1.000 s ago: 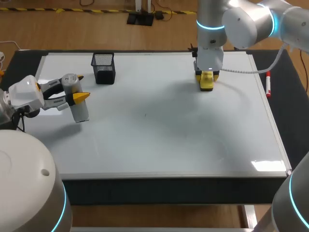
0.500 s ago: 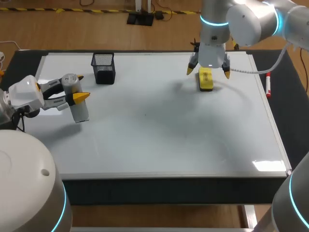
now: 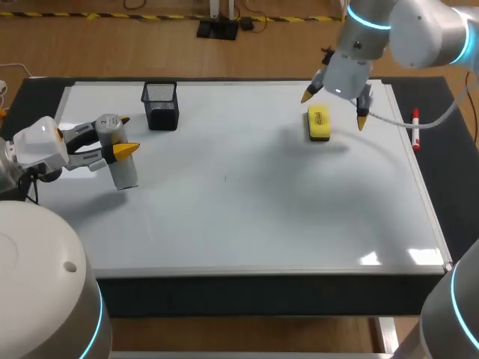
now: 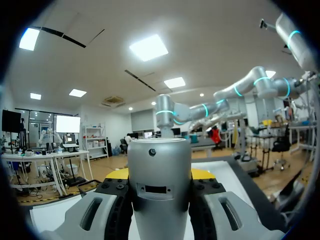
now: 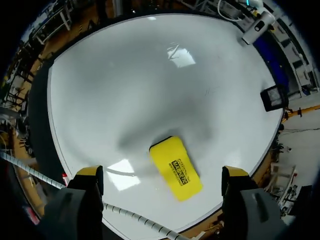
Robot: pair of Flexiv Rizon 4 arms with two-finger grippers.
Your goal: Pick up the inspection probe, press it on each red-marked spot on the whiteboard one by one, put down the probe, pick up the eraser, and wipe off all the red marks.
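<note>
The grey cylindrical inspection probe (image 3: 120,157) hangs over the left part of the whiteboard (image 3: 247,202), with my left gripper (image 3: 120,136) shut on it. In the left wrist view the probe (image 4: 159,185) fills the gap between the fingers of the left gripper (image 4: 160,174). The yellow eraser (image 3: 319,123) lies flat on the board at the back right. My right gripper (image 3: 335,107) hovers open just above and to the right of it. In the right wrist view the eraser (image 5: 176,167) lies below the wide-spread right gripper (image 5: 162,172), touching neither finger. I see no red marks on the board.
A black mesh cup (image 3: 160,105) stands at the back left of the board, also visible as the cup (image 5: 274,97) in the right wrist view. A red marker (image 3: 415,129) lies beside the board's right edge.
My right gripper has opened and let go of the eraser, then risen and drifted to the right and back. The eraser stays on the board. The left arm has not moved.
</note>
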